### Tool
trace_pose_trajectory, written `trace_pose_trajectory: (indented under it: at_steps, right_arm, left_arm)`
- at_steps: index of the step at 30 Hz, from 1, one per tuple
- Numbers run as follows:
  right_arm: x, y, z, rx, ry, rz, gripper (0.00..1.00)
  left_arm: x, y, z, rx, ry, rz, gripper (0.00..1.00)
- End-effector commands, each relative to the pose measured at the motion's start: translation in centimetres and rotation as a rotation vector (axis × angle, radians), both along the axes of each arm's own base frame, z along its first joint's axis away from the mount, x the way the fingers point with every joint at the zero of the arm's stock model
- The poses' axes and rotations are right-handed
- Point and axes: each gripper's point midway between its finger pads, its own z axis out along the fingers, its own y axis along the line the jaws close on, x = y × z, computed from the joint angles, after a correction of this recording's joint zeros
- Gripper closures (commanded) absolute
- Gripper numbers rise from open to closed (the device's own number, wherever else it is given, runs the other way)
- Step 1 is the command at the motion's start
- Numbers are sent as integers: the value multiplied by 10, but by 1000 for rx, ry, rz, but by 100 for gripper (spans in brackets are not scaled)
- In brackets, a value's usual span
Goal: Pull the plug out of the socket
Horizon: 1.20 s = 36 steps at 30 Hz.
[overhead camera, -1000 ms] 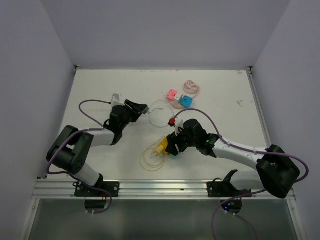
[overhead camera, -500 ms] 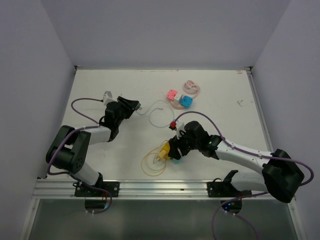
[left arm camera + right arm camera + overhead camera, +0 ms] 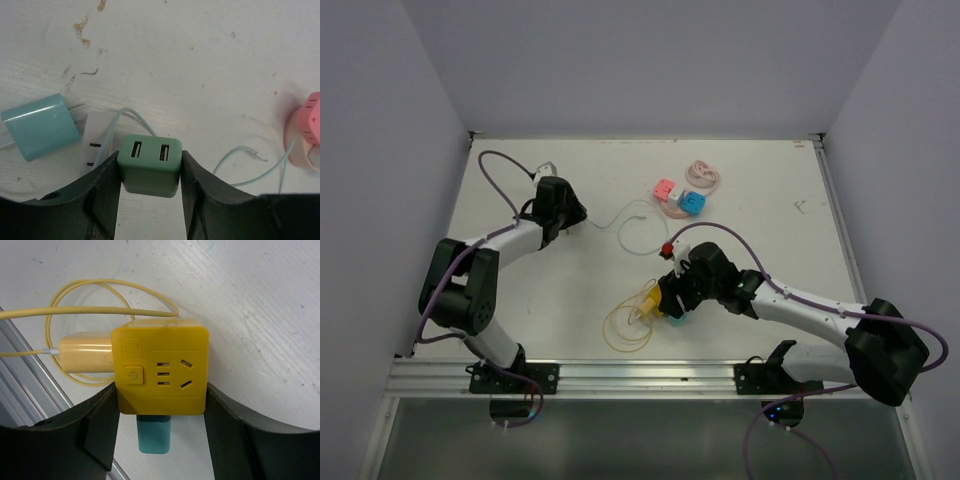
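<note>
White counter (image 3: 770,260): left pincer (image 3: 572,212), clamping the green plug (image 3: 150,170), has swung back leftward, well clear of the yellow socket (image 3: 160,372) the right pincer (image 3: 160,395) grips; unplugging looks done.

Arm pair, both gripping.
Left arm (image 3: 505,240) bent sharply at the elbow, reaching to the far left, left tool (image 3: 150,160) clamped on a green plug (image 3: 150,177). Right arm (image 3: 800,305) stretched low toward centre, right tool (image 3: 160,390) clamped on a yellow socket (image 3: 160,365).
</note>
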Motion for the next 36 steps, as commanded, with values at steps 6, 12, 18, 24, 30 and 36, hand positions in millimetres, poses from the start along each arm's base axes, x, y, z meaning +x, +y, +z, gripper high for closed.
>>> trace_pose_trajectory:
  at_steps: [6, 12, 18, 24, 30, 36]
  right_arm:
    - [13, 7, 20, 36, -53, -22, 100]
    - [14, 4, 18, 21, -52, -40, 100]
    - [23, 3, 20, 11, -63, -90, 100]
    - [33, -1, 22, -22, -68, -150, 100]
    - [42, -1, 28, -45, -79, -183, 100]
    - [48, -1, 28, -86, -57, -205, 100]
  left_arm:
    - [-4, 33, -38, 267, 173, -4, 67]
    - [1, 28, -37, 274, 192, -38, 44]
    - [-11, 21, -20, 233, 181, -83, 12]
    - [-42, 5, 10, 203, 119, -195, 0]
    - [-95, -31, 39, 197, 9, -399, 0]
    - [-145, -61, 70, 123, -156, -568, 1]
